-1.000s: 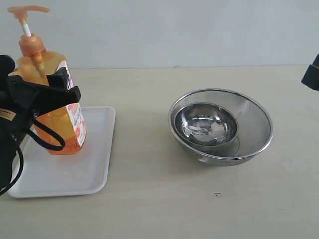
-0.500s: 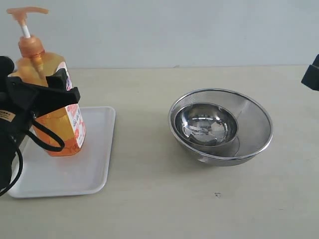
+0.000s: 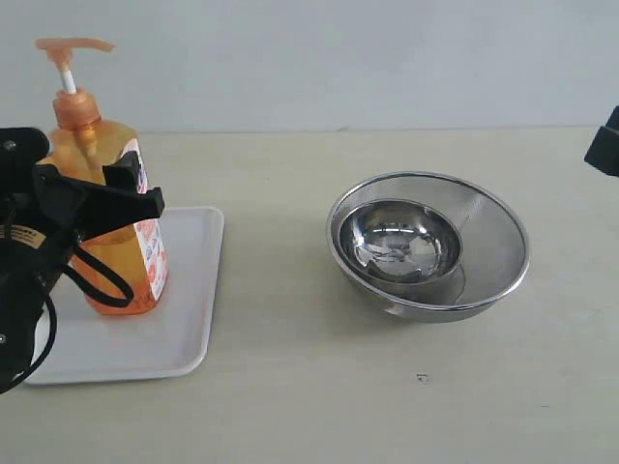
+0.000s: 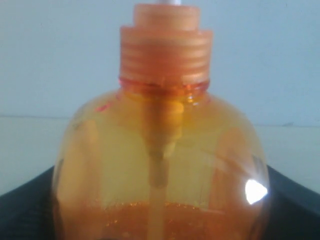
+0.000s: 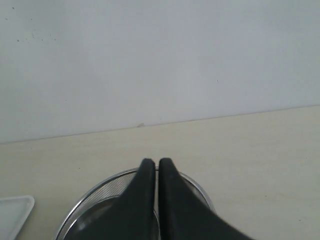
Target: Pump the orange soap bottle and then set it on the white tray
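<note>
The orange soap bottle [image 3: 108, 217] stands on the white tray [image 3: 184, 319], and I read this as the placing step close to done: its base looks down on the tray floor toward the far half, though I can't confirm full contact from here. My left gripper [image 3: 92, 198] is clamped around the bottle's shoulder, jaws spread wide to span the body. In the left wrist view the bottle [image 4: 160, 165] fills the gap between the dark jaw edges, neck and collar rising above them, liquid level showing low in the frame. So the bottle sits squarely between my left fingers, with the pump head [image 3: 73, 46] and its white stem well above them and the base below.

What I think comes next: let the jaws open wider and back the arm straight off without dragging the bottle, since it is tall and could tip. I'd want the base flat first.

Further out, my right gripper [image 5: 156, 172] is pressed fully shut, holding nothing, and hangs off to the right of the mesh strainer bowl [image 3: 484, 227], which has the smaller steel bowl [image 3: 398, 242] nested inside it. Both sit well apart from the tray, beyond my left fingers' reach at present.
</note>
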Tool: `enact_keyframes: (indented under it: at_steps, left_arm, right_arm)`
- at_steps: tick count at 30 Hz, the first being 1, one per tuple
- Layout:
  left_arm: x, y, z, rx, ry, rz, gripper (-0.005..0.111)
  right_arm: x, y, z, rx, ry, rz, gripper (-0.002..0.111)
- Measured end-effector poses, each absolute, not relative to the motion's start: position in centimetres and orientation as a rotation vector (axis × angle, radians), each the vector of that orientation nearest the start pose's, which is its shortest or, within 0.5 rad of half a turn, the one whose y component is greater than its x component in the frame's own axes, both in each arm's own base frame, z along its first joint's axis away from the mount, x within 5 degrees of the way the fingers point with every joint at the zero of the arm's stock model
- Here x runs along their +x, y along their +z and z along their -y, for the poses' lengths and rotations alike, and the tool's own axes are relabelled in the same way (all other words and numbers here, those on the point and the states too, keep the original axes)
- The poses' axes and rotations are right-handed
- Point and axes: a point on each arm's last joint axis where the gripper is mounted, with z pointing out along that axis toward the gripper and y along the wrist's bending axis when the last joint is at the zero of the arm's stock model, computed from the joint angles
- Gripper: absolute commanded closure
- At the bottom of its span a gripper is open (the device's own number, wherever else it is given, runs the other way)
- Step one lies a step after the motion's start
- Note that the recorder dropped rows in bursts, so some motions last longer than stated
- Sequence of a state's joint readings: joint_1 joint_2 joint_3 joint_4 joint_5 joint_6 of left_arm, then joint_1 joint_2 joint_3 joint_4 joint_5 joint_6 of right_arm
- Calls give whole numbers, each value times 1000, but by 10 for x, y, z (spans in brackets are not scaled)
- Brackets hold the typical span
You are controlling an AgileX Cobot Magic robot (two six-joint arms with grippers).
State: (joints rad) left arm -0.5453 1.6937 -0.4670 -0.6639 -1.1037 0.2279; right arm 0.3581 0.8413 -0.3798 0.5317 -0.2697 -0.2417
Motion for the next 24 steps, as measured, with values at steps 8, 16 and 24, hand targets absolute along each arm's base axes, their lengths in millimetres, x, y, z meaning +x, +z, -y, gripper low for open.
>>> enact_keyframes:
  at_steps: [8,16,24]
  left_arm:
    - [260,168,99,-77,4,-1678,102]
    - [261,165,98,-84,15,-1671,102]
    - [261,165,98,-85,16,-1668,102]
  right_arm:
    - [165,275,-49,29,353,-1722,108]
    - [165,275,-49,29,353,-1722,108]
    - [165,275,-49,29,353,-1722,108]
